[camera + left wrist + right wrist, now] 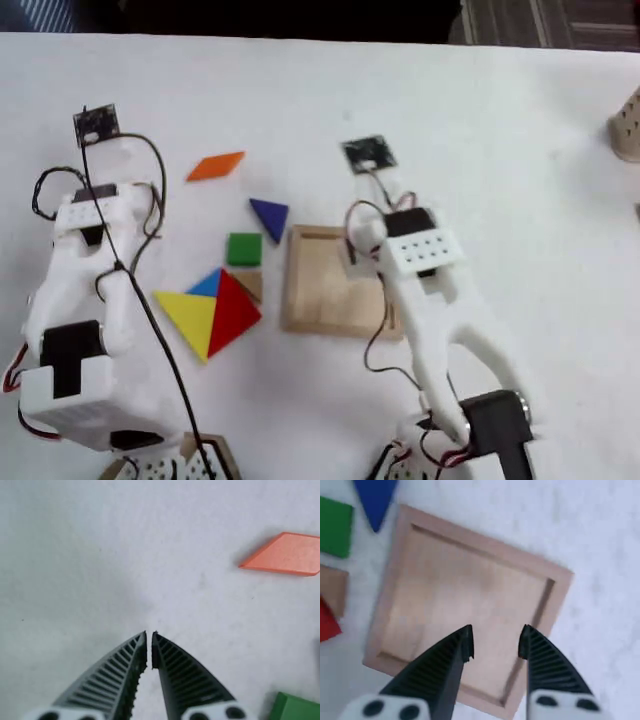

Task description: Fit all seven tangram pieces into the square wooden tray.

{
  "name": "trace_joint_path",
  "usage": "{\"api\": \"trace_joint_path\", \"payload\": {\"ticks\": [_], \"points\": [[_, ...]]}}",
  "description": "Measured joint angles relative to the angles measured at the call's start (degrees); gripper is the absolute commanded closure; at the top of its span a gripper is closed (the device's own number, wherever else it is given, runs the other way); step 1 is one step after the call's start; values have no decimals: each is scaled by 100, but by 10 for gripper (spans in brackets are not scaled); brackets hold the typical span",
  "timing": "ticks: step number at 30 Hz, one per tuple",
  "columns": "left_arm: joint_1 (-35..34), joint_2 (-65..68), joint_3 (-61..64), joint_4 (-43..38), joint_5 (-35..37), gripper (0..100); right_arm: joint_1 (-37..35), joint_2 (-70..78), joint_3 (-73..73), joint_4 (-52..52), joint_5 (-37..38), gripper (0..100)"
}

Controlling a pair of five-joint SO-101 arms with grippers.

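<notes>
The right gripper point(495, 642) hangs with its fingers apart above the wooden tray point(325, 285), whose floor is bare. The left gripper point(150, 640) has its tips pressed together on nothing, over bare white table point(450, 110) at the left of the high view.

The tray sits at the centre of the high view, with all seven pieces outside it to its left. The yellow triangle point(190, 315) and red triangle point(235, 310) lie lower left of it, edge to edge. The light blue triangle point(207, 283) touches them above. The green square point(244, 249) is just beside the tray's upper left corner, and the orange parallelogram point(215, 166) lies well apart, further up. The dark blue triangle point(270, 215) sits near the tray's top left corner. A small tan piece point(250, 286) lies under the green square.

The pieces look thin, stiff, light and smooth, lying flat. A pinch across opposite edges seems best: the square and parallelogram offer parallel sides, while the triangles' slanted sides could slip out. The clustered ones probably need separating first.
</notes>
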Motion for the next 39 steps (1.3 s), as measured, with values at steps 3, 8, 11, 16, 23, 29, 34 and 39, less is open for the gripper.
{"api": "trace_joint_path", "payload": {"ticks": [3,8,11,16,23,29,34,39], "points": [[0,0,0,0,0,950,-229,378,-440,-79,-18,850],[0,0,0,0,0,950,-440,1371,-1371,-185,-149,850],[0,0,0,0,0,950,-589,1978,-2013,-185,-211,850],[0,0,0,0,0,903,-941,2980,-3077,-185,-229,850],[0,0,0,0,0,849,-1336,4088,-4237,-185,-229,850],[0,0,0,0,0,849,-1319,4765,-4888,-185,-114,761],[-9,0,0,0,0,849,-1345,5055,-5125,-18,246,733],[-9,0,0,0,0,849,-1336,5266,-5345,44,316,773]]}}
